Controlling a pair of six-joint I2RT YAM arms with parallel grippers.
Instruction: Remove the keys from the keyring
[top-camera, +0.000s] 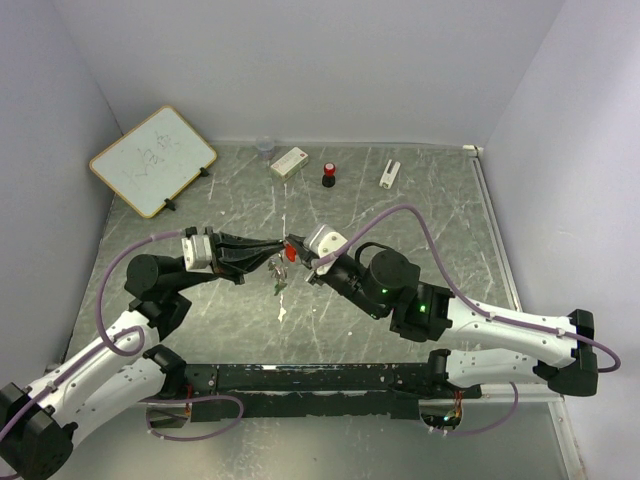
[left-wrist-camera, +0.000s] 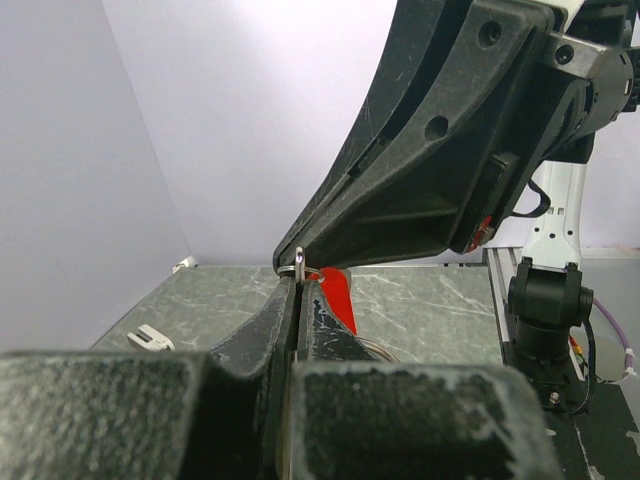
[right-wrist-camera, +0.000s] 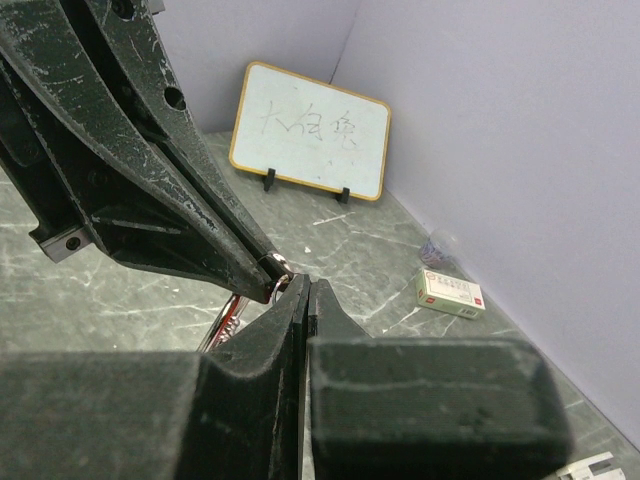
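Both grippers meet in mid-air over the middle of the table. My left gripper (top-camera: 279, 247) is shut on the thin silver keyring (left-wrist-camera: 297, 263), which pokes out of its tips. My right gripper (top-camera: 293, 251) is shut tip to tip against it, with the red-headed key (top-camera: 291, 255) at its tips; the red head (left-wrist-camera: 341, 296) hangs just below the right fingers. The ring (right-wrist-camera: 275, 276) also shows in the right wrist view, between both tips. The green-headed key (top-camera: 279, 284) dangles below with silver metal parts (right-wrist-camera: 224, 322). The exact grip on the red key is hidden.
A whiteboard (top-camera: 152, 160) leans at the back left. Along the back stand a clear cup (top-camera: 265, 147), a white box (top-camera: 289, 161), a black cylinder with a red cap (top-camera: 328, 176) and a small white piece (top-camera: 389, 172). Walls enclose three sides.
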